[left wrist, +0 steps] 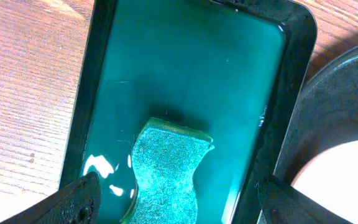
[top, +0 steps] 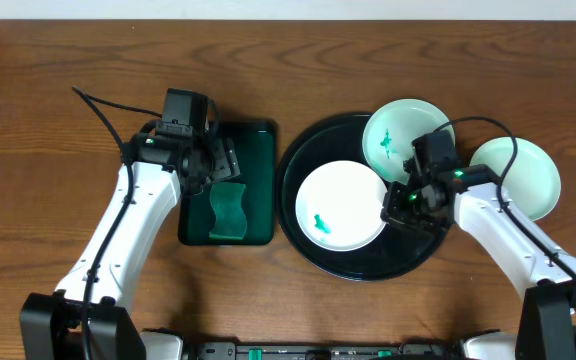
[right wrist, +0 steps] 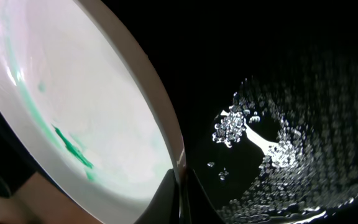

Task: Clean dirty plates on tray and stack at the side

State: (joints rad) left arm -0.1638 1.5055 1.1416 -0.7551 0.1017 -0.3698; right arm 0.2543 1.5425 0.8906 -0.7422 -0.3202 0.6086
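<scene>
Brown wood-grain bench (top: pixel 58 90) fills your overhead view. On its right half sits the large round black tray with a raised rim (top: pixel 298 235). Two small round white plates with a pale mint tint lie on it. The middle plate (top: pixel 340 205) sits slightly left of the tray's centre and carries a green smear towards its near edge. The far plate (top: pixel 393 135) rests at the tray's far right rim and is also smeared green. The third plate (top: pixel 528 175) lies off the tray on the bench, just beside the tray's right rim, with no smear you can make out.

Your right gripper (top: pixel 398 203) is at the middle plate's right edge, its jaws together beside the rim. In the wrist view the dark fingertips (right wrist: pixel 166 202) meet at the plate's edge, with glistening droplets (right wrist: pixel 253 130) on the black tray floor alongside.

Just beside the black tray's left rim stands a smaller rectangular dark green tray (top: pixel 258 140) with a wavy green sponge (top: pixel 228 212) at its near end. Your left gripper (top: pixel 216 165) hangs over it, jaws wide apart, one finger showing on each side of the sponge.
</scene>
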